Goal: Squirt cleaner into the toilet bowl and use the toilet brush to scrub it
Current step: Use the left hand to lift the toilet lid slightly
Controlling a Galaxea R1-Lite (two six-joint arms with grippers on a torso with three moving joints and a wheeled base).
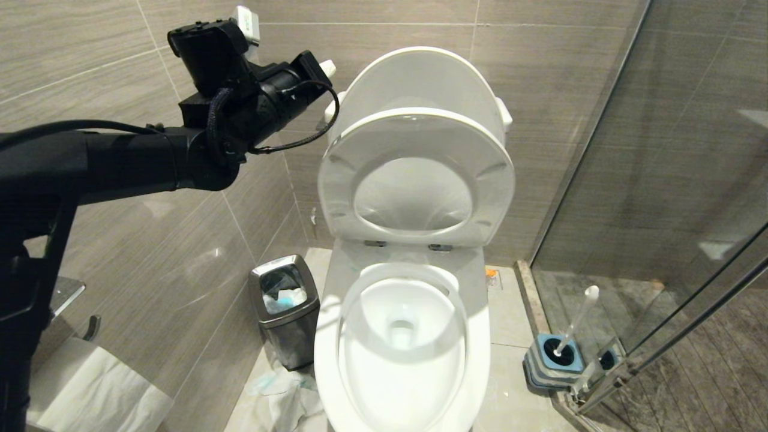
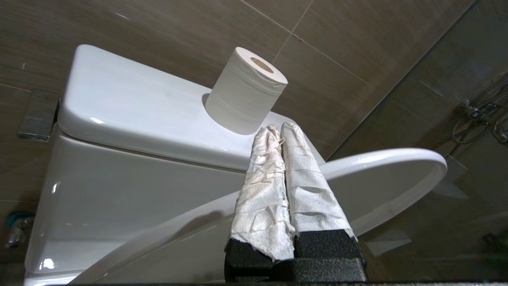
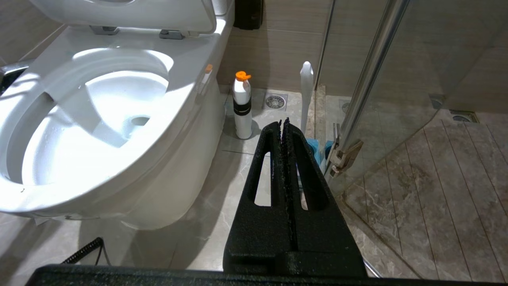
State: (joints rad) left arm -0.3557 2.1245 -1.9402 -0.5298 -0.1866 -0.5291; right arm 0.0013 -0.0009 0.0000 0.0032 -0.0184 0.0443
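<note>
Steel bin stood beside toilet with crumpled paper on floor near it; paper roll upright on tank; floor drain near glass door

The tiled floor carries the toilet bowl; steel bin at nine o'clock, brush holder at three, crumpled paper at eight.

The left arm reaches up and far, its paper-wrapped left tool pressed shut. The right tool hangs low, fingers together.
</note>
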